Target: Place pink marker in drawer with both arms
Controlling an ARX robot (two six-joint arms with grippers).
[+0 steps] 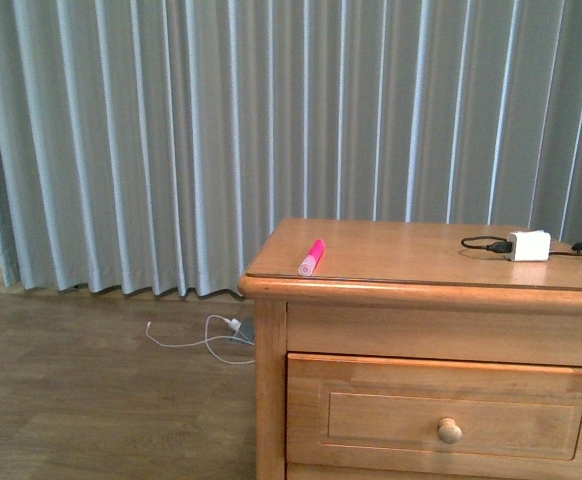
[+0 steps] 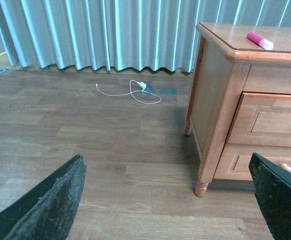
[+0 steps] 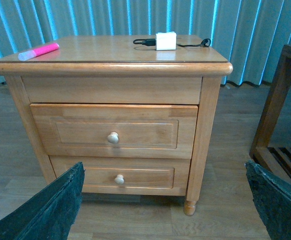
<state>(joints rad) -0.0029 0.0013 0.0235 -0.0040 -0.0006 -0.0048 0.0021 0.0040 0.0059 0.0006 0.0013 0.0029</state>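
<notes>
The pink marker (image 1: 312,257) lies on the nightstand top near its front left corner, pale cap toward the front. It also shows in the left wrist view (image 2: 259,40) and the right wrist view (image 3: 39,51). The top drawer (image 3: 114,130) is shut, with one round knob (image 1: 449,431). My left gripper (image 2: 168,200) is open and empty, low over the floor, left of the nightstand. My right gripper (image 3: 165,200) is open and empty, in front of the nightstand, well back from the drawers. Neither arm shows in the front view.
A white charger block (image 1: 528,245) with a black cable lies on the nightstand top (image 1: 421,265) at the back right. The bottom drawer (image 3: 119,177) is shut. A white cable (image 2: 135,91) lies on the floor by the curtain. A dark wooden rack (image 3: 280,120) stands right of the nightstand.
</notes>
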